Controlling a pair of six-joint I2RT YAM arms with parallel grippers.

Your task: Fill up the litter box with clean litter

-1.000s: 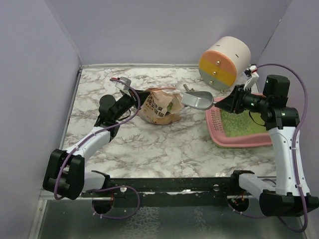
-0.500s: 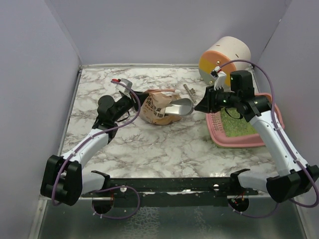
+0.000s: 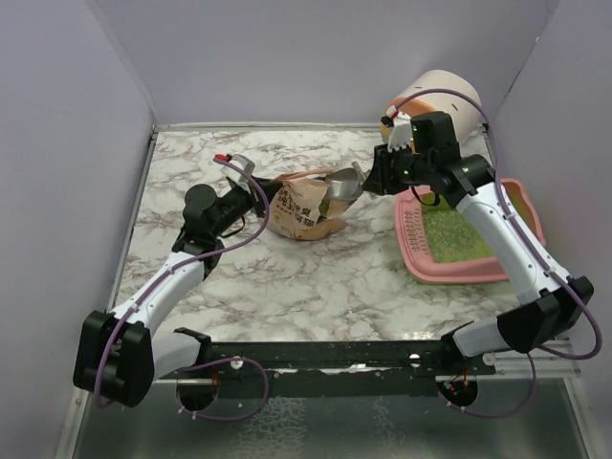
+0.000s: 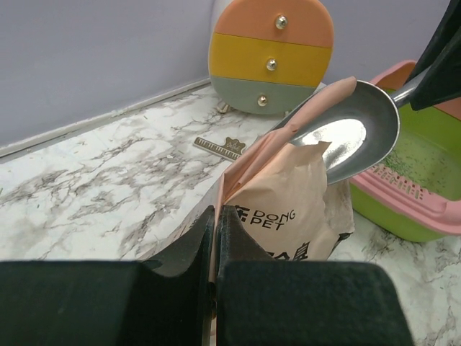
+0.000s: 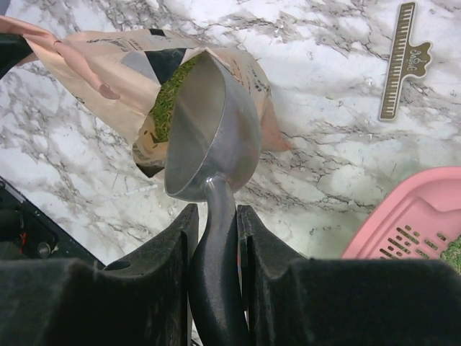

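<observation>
Lilac walls close in a white, grey-veined marble counter [image 3: 316, 277]. In the overhead view the litter box [image 3: 413, 251] lies at the right of the frame. It has a pink rim and a lime-green inside, with a thin speckled layer of clean litter [image 3: 457, 234] on its floor. A tan paper bag [image 3: 298, 208] stands near the centre, apart from the box. A banded round drum [image 3: 445, 96] stands at the upper right by the back wall.

The left end effector [image 4: 215, 220] has its fingers pressed together on the bag's pink-lined upper edge, as its own camera shows plainly. The right end effector [image 5: 214, 216] is clamped on the dark handle of a silver scoop [image 5: 209, 133], whose bowl tips into the bag's open mouth.

The right wrist view looks into the bag, where green granules lie just beside the scoop's lip. The part of the bowl that shows is bare metal. A small toothed clip [image 5: 403, 61] lies flat on the counter in both wrist views, but from overhead the scoop and the right arm partly cover it. The arm also crosses the front of the drum and the box's upper-left corner. The left wrist view cuts the box off at the frame's right edge. The right wrist view catches only a slotted pink corner at the lower right.
</observation>
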